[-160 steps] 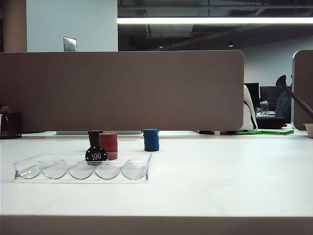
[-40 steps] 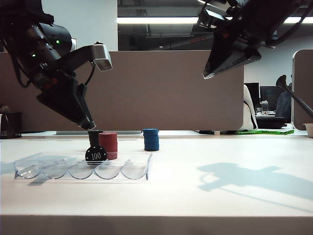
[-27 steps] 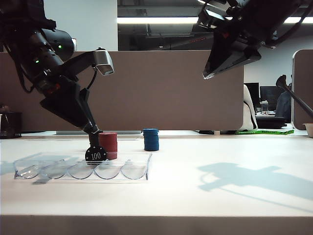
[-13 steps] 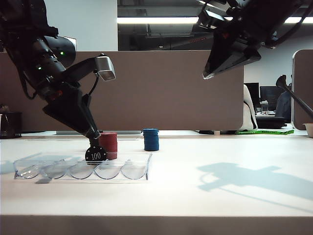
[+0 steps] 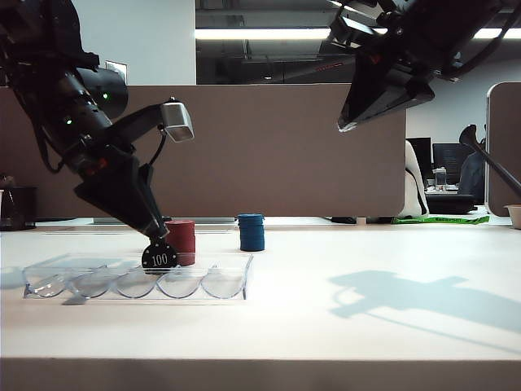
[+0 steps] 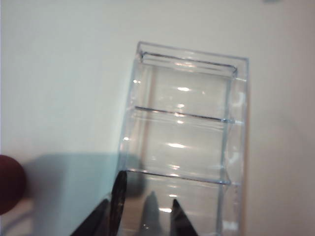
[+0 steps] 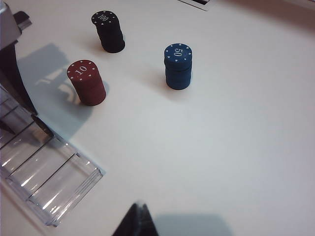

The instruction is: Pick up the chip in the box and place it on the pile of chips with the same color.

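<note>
Inside box (image 5: 138, 281): chip (image 5: 160, 257) upright on edge, left pincer (image 6: 140, 221) spread astride; right pincer (image 5: 346, 125) aloft, state unclear.

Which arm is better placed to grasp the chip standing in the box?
Left: its open end effector hangs right at the chip in the box; the right end effector is high, far away.

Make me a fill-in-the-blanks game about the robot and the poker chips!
1. The lone black chip standing in the clear tray shows the number ___.
2. The stack marked 50 is coloured ___.
3. The left gripper, just above that chip, is ___.
4. The right gripper hangs high and holds ___.

Missing words: 100; blue; open; nothing
</note>
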You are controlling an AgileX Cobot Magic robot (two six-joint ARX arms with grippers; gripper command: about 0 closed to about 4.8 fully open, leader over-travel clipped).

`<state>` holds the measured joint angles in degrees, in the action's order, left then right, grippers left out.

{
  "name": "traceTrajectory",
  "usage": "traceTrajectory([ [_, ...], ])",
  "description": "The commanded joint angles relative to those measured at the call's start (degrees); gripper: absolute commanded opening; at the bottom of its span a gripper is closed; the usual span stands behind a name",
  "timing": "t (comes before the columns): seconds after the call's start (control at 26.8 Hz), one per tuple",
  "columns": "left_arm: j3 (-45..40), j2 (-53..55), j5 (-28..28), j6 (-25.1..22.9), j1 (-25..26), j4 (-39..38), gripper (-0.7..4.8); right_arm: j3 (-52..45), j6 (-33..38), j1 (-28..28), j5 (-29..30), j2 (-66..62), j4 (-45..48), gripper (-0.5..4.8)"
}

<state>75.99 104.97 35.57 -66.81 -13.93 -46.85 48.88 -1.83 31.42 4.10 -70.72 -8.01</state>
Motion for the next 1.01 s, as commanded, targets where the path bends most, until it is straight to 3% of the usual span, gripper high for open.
traceTrajectory([
  [0.04,0.2,0.8,0.7,1.1,0.0,0.7,1.57,0.1,-0.1,0.0,0.1,0.2,0.8,-0.06],
  [1.01,0.2,1.6,0.7,2.8,0.0,4.0,1.56,0.1,-0.1,0.0,0.0,0.2,0.8,-0.06],
])
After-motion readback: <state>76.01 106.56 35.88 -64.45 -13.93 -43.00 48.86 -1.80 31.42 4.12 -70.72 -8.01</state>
